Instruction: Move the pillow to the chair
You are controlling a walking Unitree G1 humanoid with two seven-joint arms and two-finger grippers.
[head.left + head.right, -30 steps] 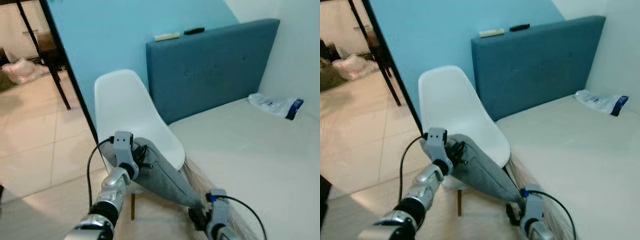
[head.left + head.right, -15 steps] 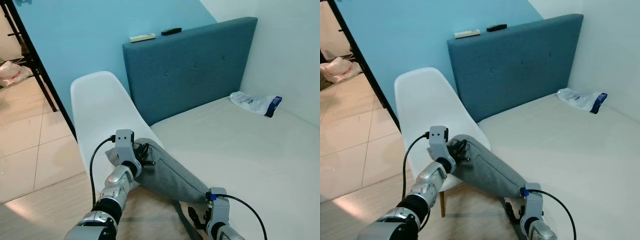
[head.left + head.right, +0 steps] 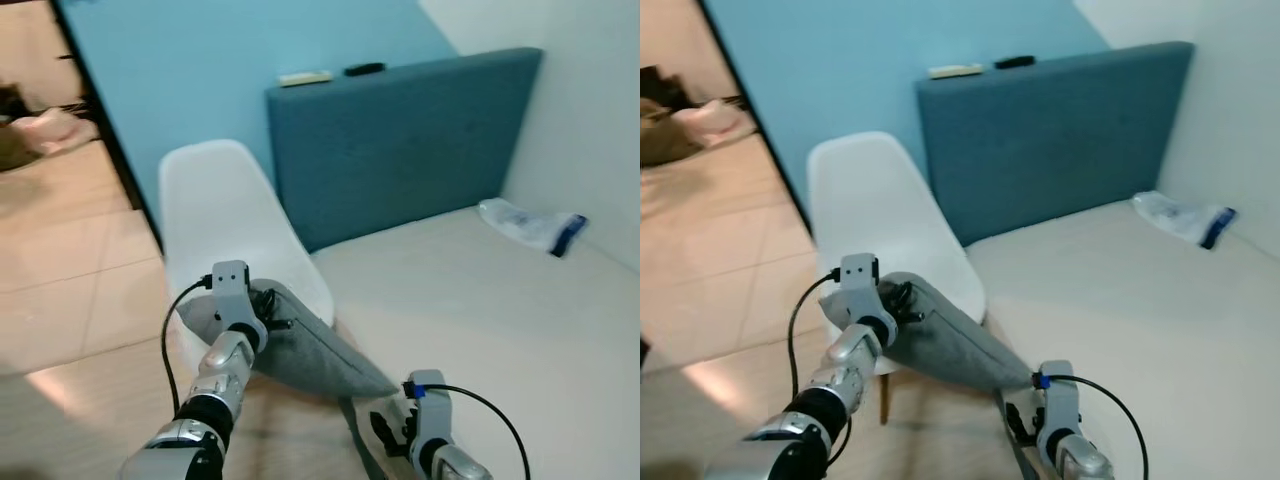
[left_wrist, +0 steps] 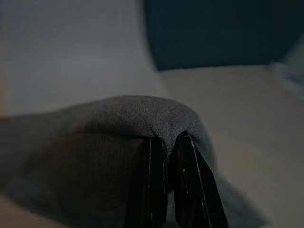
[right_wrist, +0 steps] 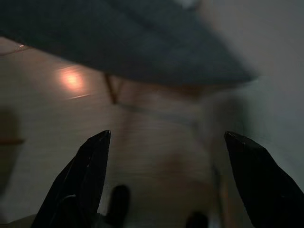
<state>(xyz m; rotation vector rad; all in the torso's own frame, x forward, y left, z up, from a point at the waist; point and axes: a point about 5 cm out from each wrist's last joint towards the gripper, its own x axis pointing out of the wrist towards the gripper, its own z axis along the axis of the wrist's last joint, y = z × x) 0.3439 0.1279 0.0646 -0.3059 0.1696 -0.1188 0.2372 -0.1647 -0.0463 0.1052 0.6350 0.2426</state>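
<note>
Pillow: the grey pillow (image 3: 300,345) hangs in the air from the left tool, by the chair (image 3: 235,225); one end is over the seat, the other end sticks out past the seat edge toward the bed (image 3: 500,310).
Left tool: the left tool (image 3: 268,308) is clenched on the pillow end that is over the seat. In the left wrist view its two black fingers (image 4: 152,190) are pressed close together, with a fold of the grey cloth pinched between them.
Right tool: the right tool (image 5: 166,180) is released, its fingers spread wide apart with nothing between them. It is low, beside the front edge of the bed, just under the free end of the pillow and not touching it. In the right wrist view the pillow is above the fingers, blurred.
Chair: white, with a shell seat on wooden legs; it stands against the blue wall (image 3: 200,70), just beside the headboard (image 3: 400,150).
Bed: a pale mattress with a dark blue headboard. A plastic bag (image 3: 530,225) lies near the far right corner of the bed.
Headboard top: a pale flat thing (image 3: 305,77) and a black one (image 3: 363,69) lie on the upper edge, near each other; I cannot tell what they are.
Floor: beige tiles (image 3: 70,280) to the left of the chair.
</note>
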